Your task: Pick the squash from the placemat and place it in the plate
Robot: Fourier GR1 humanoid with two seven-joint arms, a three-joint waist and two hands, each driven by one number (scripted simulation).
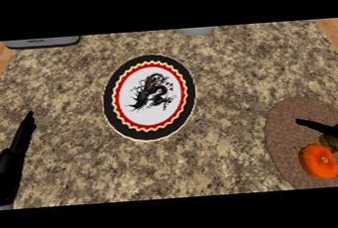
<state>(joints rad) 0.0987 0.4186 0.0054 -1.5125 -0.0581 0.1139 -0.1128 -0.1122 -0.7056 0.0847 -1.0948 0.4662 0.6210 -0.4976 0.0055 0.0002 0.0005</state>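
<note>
An orange squash [319, 161] with a brownish item beside it lies on the round brown placemat [290, 127] at the right edge of the counter. My right hand [333, 130] comes in from the right just above the squash, a straight finger pointing left over the placemat; it holds nothing. The plate [149, 97], black-rimmed with a red ring and a dark dragon figure on white, sits in the counter's middle, well left of the placemat. My left hand [12, 159] rests at the lower left edge with straight fingers pointing up.
The granite counter [219, 58] has wooden strips at the far left and right. A grey appliance [42, 42] and a pale object [197, 31] stand at the back edge.
</note>
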